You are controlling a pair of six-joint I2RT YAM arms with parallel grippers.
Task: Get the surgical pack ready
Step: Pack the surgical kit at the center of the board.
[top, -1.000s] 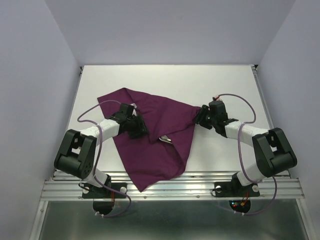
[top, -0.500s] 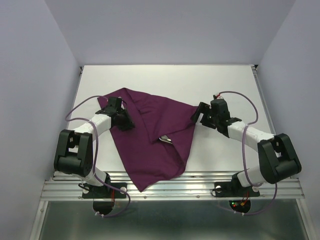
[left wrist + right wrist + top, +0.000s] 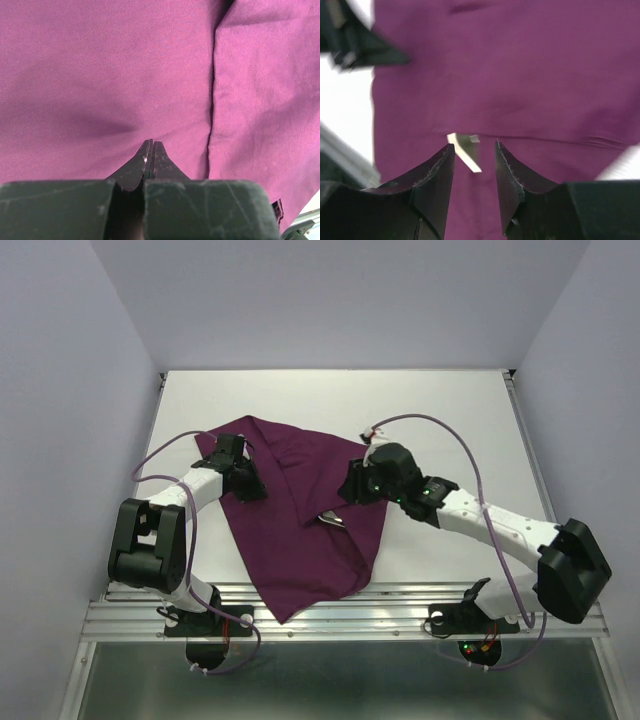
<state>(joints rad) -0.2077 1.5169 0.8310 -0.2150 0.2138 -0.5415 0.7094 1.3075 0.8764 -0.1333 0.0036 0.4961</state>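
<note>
**Item:** 1 purple cloth wrap (image 3: 300, 540), folded and rumpled, lying on the white surface (image 3: 450, 410) left of centre. Its near corner reaches past the surface's front edge.

**Contents visible:** 1 pale metal edge (image 3: 331, 519) at a gap between folds; the rest is covered.

**Left pincer** (image 3: 151, 149): fingers pressed together, tips against the wrap's far-left part. Cannot tell whether fabric is caught between them.

**Right pincer** (image 3: 475, 150): fingers partly spread and holding nothing, poised over the wrap's right side. The metal edge shows between them in the wrist view.
</note>
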